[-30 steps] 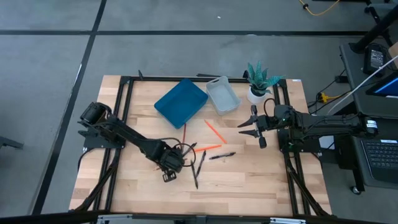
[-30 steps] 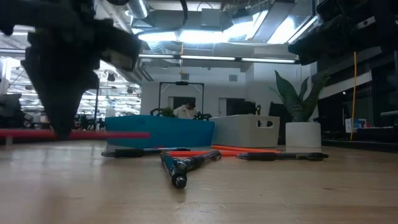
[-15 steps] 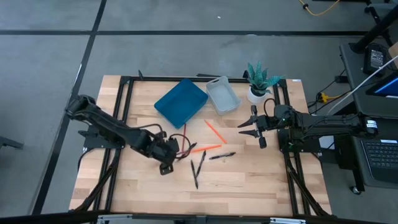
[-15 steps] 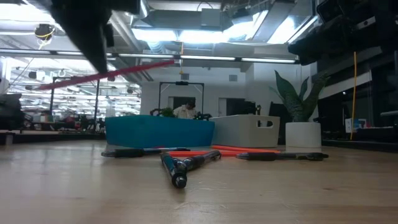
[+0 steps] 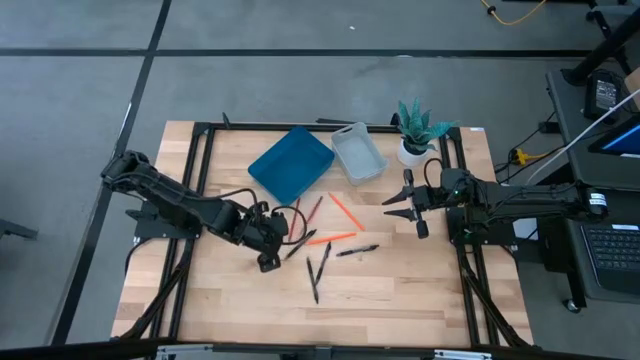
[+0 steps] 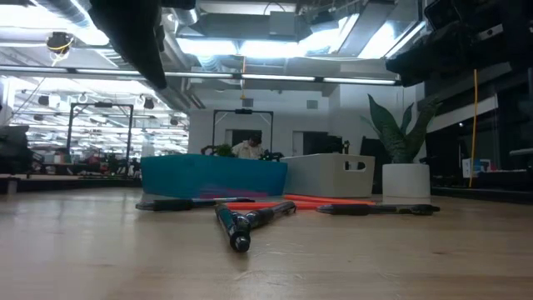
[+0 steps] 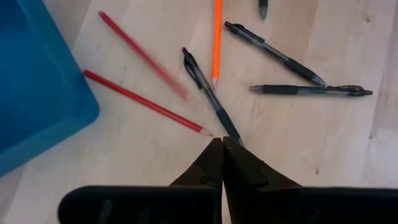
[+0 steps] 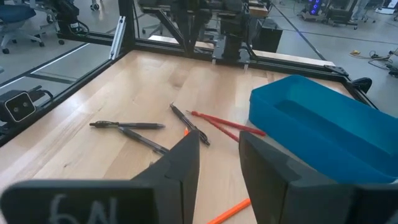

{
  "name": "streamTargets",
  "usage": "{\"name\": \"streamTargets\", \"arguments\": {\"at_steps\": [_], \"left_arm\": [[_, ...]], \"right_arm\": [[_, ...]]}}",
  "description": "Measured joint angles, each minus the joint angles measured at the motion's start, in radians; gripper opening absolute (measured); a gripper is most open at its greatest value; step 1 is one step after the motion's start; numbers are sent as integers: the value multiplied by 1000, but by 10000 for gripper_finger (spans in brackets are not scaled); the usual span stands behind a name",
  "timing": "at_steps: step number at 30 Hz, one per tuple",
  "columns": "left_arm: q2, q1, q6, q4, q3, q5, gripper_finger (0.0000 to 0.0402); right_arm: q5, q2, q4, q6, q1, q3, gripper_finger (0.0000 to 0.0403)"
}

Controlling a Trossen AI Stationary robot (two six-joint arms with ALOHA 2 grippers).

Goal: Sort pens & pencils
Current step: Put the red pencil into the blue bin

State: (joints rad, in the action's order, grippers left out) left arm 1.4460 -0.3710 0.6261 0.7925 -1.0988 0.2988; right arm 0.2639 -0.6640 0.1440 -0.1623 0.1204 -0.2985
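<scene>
Several slim pens (image 7: pixel 211 98) – glossy black – on pale woodgrain table (image 7: pixel 348 155).

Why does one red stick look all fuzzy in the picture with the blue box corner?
Left wrist view: one red pencil is smeared along its length, the way moving things look, while the other red pencil and the black pens are crisp. Low view: the ceiling lights glare bright white.
</scene>
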Motion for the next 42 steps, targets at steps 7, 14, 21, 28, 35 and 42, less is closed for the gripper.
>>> {"name": "streamTargets", "arguments": {"at_steps": [7,14,21,28,35,42], "left_arm": [[75,73,18,-32,0,-15,11],[167,170,-32,-75,0,-27,42],[166,239,-29,-232,0,-90,61],[166,269,-1,-345,0,-115,61],[229,273,0,-464,-2,-149,61],[275,312,0,-493,-1,-191,69]], "right_arm": [[-1,0,0,0,0,0,115],[-61,0,-3,25,0,0,115],[-123,-2,-27,25,0,0,115],[-124,-2,-38,22,0,0,115],[-166,-2,-51,-2,0,0,115],[-166,-2,-57,-2,0,0,115]]}}
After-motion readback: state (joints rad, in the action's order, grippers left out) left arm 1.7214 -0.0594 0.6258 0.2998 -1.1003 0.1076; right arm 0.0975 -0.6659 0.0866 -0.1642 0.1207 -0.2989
